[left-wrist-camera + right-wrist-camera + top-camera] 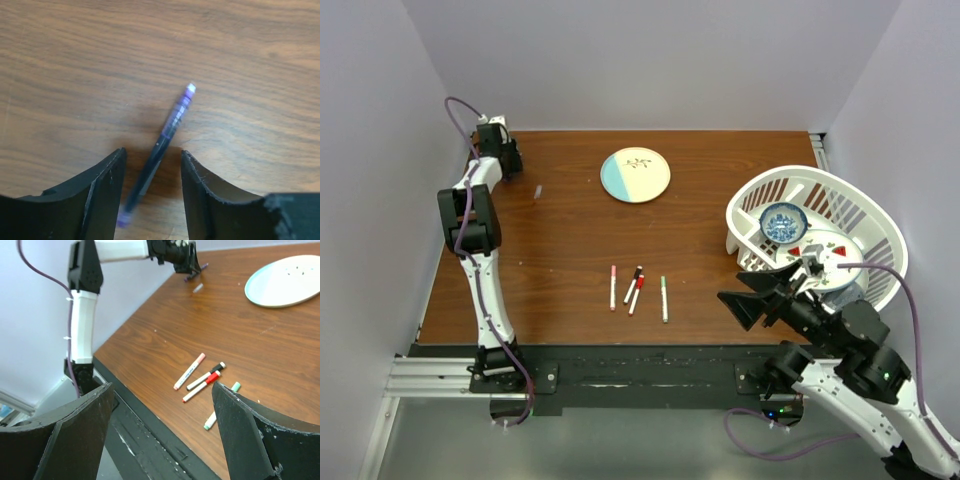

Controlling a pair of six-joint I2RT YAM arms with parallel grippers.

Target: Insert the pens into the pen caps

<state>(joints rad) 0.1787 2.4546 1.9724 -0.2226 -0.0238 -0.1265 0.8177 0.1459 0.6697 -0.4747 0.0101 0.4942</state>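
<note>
A dark purple pen lies on the wooden table between the fingers of my open left gripper, touching neither. That gripper is at the far left back corner. A pale purple cap lies loose just right of it, and also shows in the right wrist view. Several white pens lie near the front middle with caps on: pink, black, red and green. My right gripper is open and empty, in the air to their right.
A round blue and cream plate sits at the back middle. A white basket with a blue bowl and dishes stands at the right. The walls close in the table's left, back and right sides.
</note>
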